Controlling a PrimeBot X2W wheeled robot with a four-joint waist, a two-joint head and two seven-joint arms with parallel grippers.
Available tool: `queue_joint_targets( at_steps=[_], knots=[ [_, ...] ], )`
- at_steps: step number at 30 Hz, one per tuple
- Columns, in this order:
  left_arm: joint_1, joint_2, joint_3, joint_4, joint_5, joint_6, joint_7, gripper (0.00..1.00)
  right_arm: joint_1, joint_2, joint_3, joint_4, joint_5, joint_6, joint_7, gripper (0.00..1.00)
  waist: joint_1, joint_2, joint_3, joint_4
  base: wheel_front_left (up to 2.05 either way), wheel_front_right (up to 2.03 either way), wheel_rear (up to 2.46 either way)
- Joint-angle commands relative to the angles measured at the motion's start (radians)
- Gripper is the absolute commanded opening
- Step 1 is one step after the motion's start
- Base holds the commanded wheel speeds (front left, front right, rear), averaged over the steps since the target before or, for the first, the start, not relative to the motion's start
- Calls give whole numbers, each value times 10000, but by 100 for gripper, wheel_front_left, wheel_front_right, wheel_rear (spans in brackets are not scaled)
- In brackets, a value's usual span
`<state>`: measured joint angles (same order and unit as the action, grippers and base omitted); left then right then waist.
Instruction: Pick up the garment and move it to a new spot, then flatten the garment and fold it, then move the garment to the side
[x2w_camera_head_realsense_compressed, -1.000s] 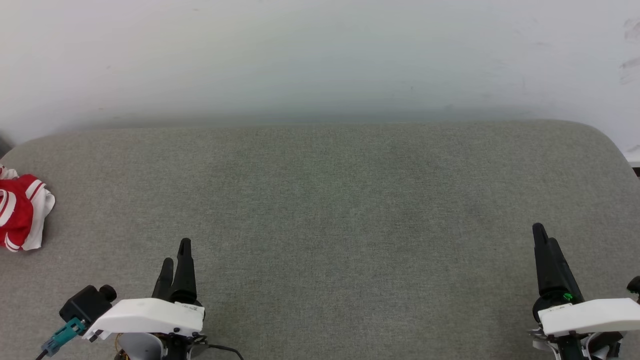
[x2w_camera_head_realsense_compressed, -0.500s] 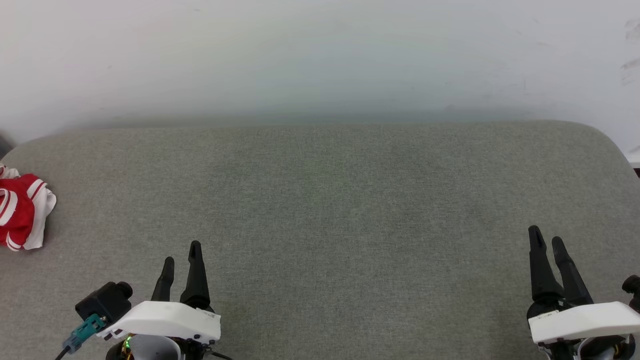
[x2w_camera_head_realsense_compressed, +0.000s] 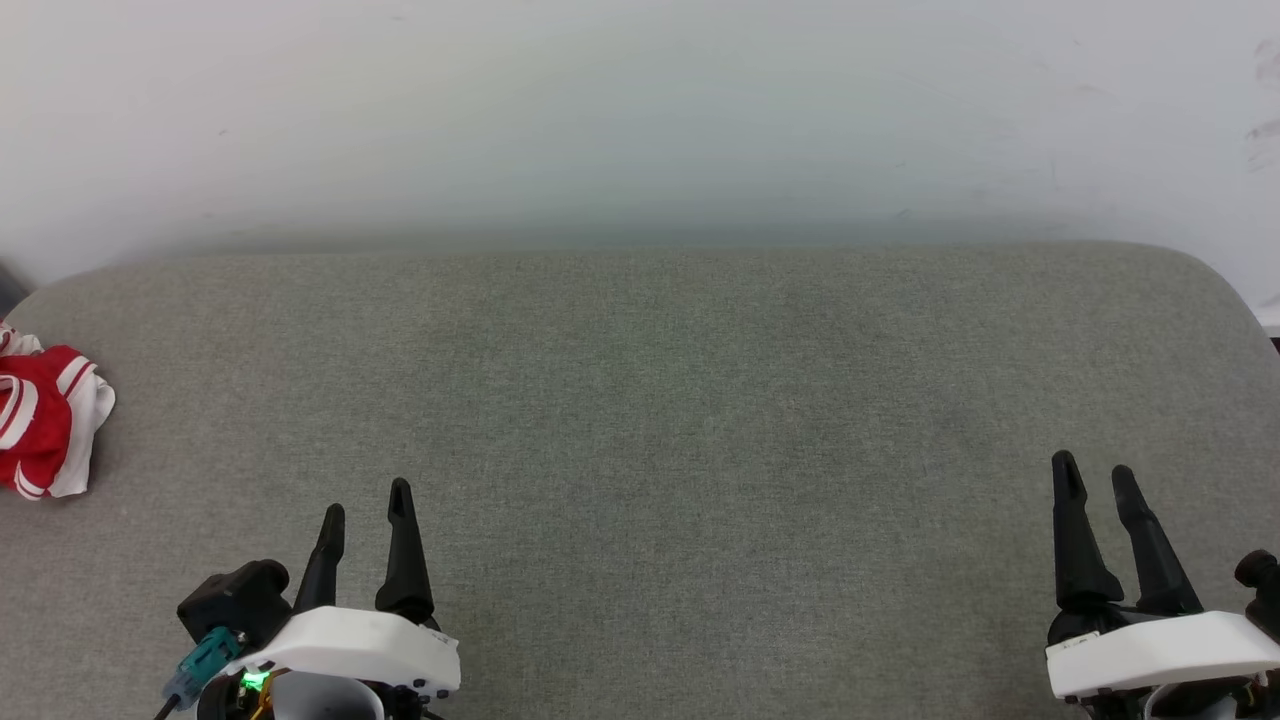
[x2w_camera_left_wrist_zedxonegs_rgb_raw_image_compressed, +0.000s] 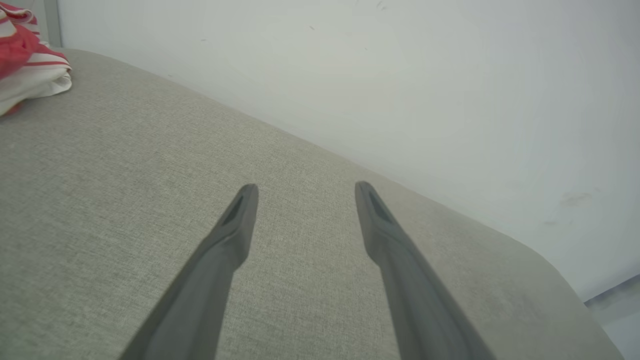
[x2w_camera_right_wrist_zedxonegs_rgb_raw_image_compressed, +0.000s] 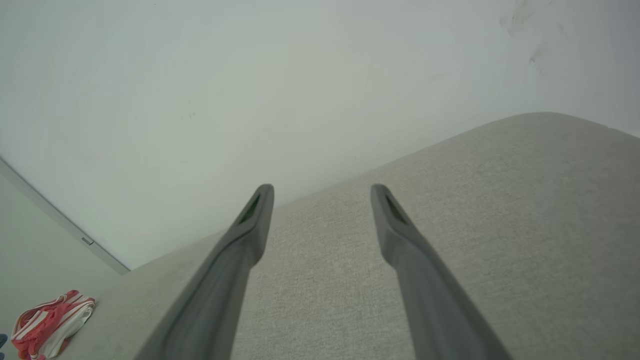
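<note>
The garment (x2w_camera_head_realsense_compressed: 45, 420), red with white striped trim, lies bunched at the far left edge of the grey padded table (x2w_camera_head_realsense_compressed: 640, 400). It also appears as a garment (x2w_camera_left_wrist_zedxonegs_rgb_raw_image_compressed: 27, 55) in the top left corner of the left wrist view and as a small garment (x2w_camera_right_wrist_zedxonegs_rgb_raw_image_compressed: 52, 322) low on the left of the right wrist view. My left gripper (x2w_camera_head_realsense_compressed: 365, 497) stands open near the front left, well to the right of the cloth, with nothing between its fingers. My right gripper (x2w_camera_head_realsense_compressed: 1095, 468) stands open at the front right, far from the cloth.
A pale wall (x2w_camera_head_realsense_compressed: 640, 110) runs just behind the table's rounded far edge. The table's right corner (x2w_camera_head_realsense_compressed: 1215, 275) curves off near the wall. A black camera block with a teal plug (x2w_camera_head_realsense_compressed: 215, 620) sticks out on the left wrist.
Both grippers have turned about their wrists, so their two fingers now show side by side. The left one has shifted a little to the right and nearer me. The garment has not moved.
</note>
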<state>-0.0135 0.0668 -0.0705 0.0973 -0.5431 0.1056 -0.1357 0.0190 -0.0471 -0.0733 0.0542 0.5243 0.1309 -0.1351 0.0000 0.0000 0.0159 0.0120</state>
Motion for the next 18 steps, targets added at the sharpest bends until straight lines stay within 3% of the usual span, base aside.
queue_joint_targets(
  at_steps=[1,18],
  knots=[
    [20,72,-57,-149,287,48,-91,100,-3,-46,16,-182,-244,-3,-91,100,0,0,-2,-2,0,0,0],
    [254,113,-417,-230,2014,338,-515,100,317,-48,110,-437,-1954,-3,-515,100,0,0,-52,34,0,0,0]
  ],
)
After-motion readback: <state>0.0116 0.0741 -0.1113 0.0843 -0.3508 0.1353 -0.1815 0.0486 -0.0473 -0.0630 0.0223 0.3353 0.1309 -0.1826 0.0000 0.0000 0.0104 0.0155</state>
